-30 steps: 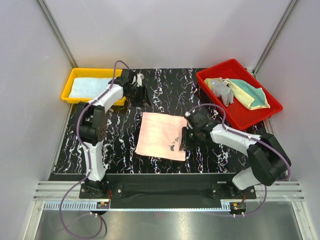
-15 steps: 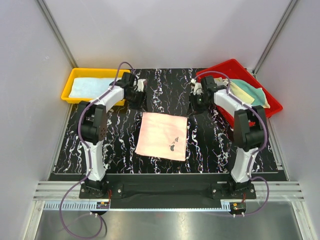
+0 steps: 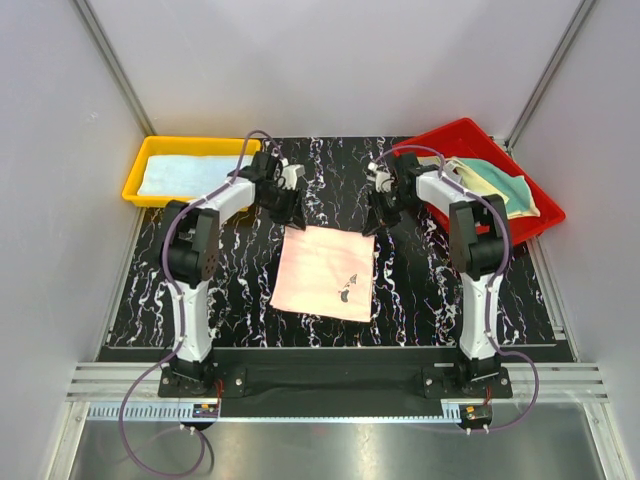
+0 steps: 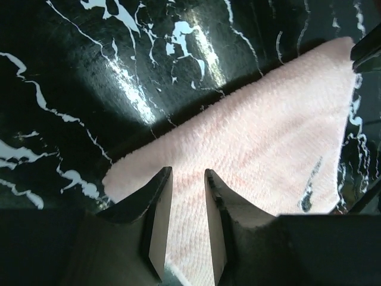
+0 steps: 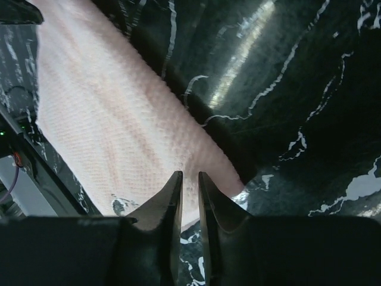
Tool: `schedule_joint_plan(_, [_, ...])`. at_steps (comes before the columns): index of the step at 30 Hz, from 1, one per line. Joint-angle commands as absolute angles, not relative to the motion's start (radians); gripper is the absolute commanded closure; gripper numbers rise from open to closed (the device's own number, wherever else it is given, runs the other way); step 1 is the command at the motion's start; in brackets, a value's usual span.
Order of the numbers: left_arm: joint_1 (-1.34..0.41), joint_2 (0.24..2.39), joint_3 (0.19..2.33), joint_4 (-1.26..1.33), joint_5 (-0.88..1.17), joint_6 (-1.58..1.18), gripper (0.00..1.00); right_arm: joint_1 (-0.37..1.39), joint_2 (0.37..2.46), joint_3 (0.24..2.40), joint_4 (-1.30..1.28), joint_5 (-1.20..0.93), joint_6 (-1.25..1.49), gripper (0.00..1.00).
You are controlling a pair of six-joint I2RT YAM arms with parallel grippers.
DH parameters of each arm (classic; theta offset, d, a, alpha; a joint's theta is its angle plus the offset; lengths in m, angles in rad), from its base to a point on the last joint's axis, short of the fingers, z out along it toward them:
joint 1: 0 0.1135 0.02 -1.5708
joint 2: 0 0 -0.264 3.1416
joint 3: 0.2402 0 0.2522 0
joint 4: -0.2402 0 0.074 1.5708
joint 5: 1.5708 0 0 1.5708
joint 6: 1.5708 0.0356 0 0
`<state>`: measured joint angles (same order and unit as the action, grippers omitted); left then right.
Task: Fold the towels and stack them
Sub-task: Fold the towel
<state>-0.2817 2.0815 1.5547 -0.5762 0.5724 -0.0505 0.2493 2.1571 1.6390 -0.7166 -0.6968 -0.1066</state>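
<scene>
A pink towel (image 3: pixel 325 272) with a small dark mark (image 3: pixel 345 290) lies flat on the black marbled table. My left gripper (image 3: pixel 290 208) is at its far left corner. In the left wrist view the fingers (image 4: pixel 187 173) stand a little apart over the towel's corner (image 4: pixel 268 137), holding nothing. My right gripper (image 3: pixel 378 215) is at the far right corner. In the right wrist view its fingers (image 5: pixel 190 174) show a narrow gap over the towel (image 5: pixel 101 119) near its corner. A light blue towel (image 3: pixel 180 175) lies in the yellow tray.
The yellow tray (image 3: pixel 135 187) stands at the back left. A red tray (image 3: pixel 500 240) at the back right holds yellow and teal-green towels (image 3: pixel 495 188). Grey walls close in both sides and the back. The arm bases are at the near edge.
My right gripper left the towel's right edge, swung back towards the red tray, then came to the towel's far right corner. My left gripper moved down a little at the far left corner.
</scene>
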Motion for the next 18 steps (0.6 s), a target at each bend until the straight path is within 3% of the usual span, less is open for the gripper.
schedule_joint_plan(1, [-0.290,2.143,1.551,-0.537,0.500,-0.098,0.67,0.232,2.224,1.660,-0.736,-0.657,-0.127,0.77])
schedule_joint_plan(9, [-0.290,2.160,1.598,-0.587,0.394,-0.091,0.63,0.207,2.238,1.655,-0.713,-0.552,-0.132,0.77])
schedule_joint_plan(18, [-0.281,2.108,1.808,-0.748,0.411,0.072,0.50,0.207,2.154,1.781,-0.873,-0.603,-0.215,0.58])
